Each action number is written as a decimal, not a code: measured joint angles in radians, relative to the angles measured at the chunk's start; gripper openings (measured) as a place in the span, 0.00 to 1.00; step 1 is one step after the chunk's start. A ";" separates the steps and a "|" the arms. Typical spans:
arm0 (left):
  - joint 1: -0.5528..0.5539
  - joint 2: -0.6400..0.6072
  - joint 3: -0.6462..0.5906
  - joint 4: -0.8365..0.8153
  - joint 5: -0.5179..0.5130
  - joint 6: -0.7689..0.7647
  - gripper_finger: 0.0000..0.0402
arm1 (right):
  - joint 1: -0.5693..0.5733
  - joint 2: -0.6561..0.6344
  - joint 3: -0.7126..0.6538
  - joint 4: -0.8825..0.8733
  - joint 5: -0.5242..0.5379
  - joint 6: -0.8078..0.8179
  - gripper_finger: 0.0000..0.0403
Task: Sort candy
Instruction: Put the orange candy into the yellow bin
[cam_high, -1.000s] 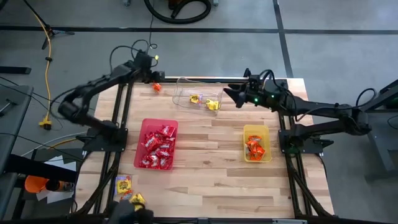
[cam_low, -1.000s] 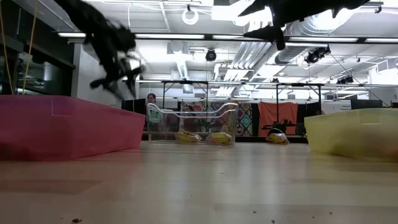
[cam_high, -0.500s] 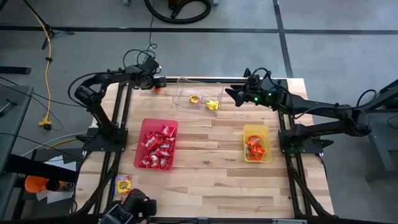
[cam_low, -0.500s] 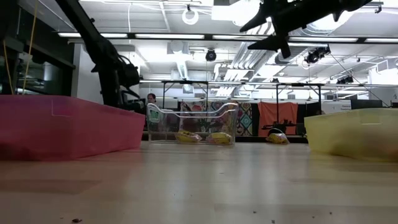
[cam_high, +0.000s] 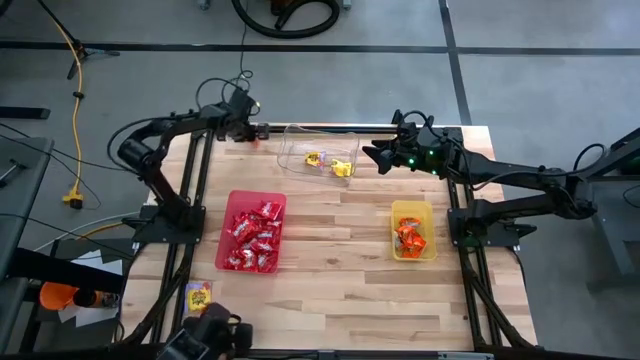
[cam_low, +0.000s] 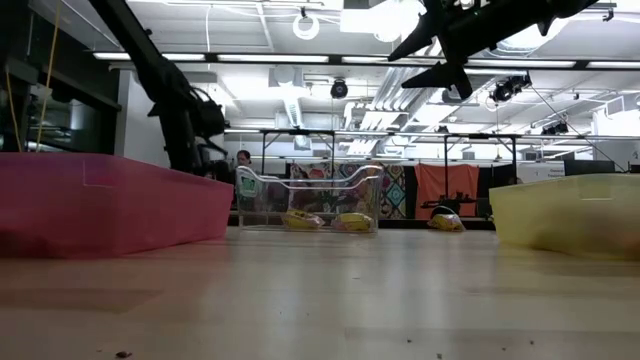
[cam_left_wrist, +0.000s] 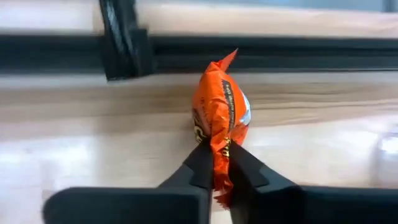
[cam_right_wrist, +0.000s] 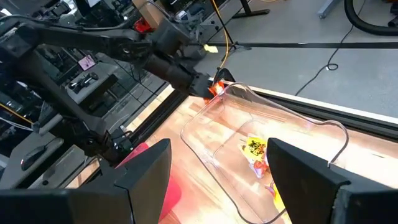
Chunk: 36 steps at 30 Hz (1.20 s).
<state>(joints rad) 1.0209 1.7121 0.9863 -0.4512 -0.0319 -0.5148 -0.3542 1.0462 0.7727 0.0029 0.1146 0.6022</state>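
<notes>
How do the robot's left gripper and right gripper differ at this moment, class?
The left gripper is shut on an orange candy at the table's far edge; the right gripper is open and holds nothing. The left is low at the wood; the right hovers beside the clear tray. Both are dark and two-fingered.

Candy in four groups on the table, plus one orange piece pinched at the far left corner.

The orange candy (cam_left_wrist: 219, 118) stands upright on the wood at about 11 o'clock, its lower crimped end caught between two dark fingers, near the clear tray's left end. Two yellow candies (cam_high: 330, 163) lie inside the clear tray (cam_high: 300, 135) at about 12 o'clock. A heap of red candies (cam_high: 253, 238) fills the red tray (cam_high: 235, 200) at about 8 o'clock. Orange candies (cam_high: 409, 237) sit bunched in the yellow tray (cam_high: 405, 208) at about 4 o'clock. One yellow packet (cam_high: 199, 296) lies flat, loose, at about 7 o'clock by the near left edge.
</notes>
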 joint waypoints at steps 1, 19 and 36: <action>0.002 -0.023 0.000 -0.001 0.005 0.021 0.03 | 0.000 0.000 0.000 0.000 0.000 0.000 0.64; -0.337 -0.699 -0.054 0.049 0.201 0.387 0.00 | 0.006 0.000 0.000 0.156 -0.061 0.149 0.64; -1.255 -0.683 -0.225 0.465 -0.324 0.050 0.00 | 0.485 0.009 0.000 0.274 -0.124 -0.013 0.64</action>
<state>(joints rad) -0.2340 1.0286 0.7616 0.0137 -0.3558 -0.4645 0.1304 1.0555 0.7727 0.2765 -0.0093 0.5891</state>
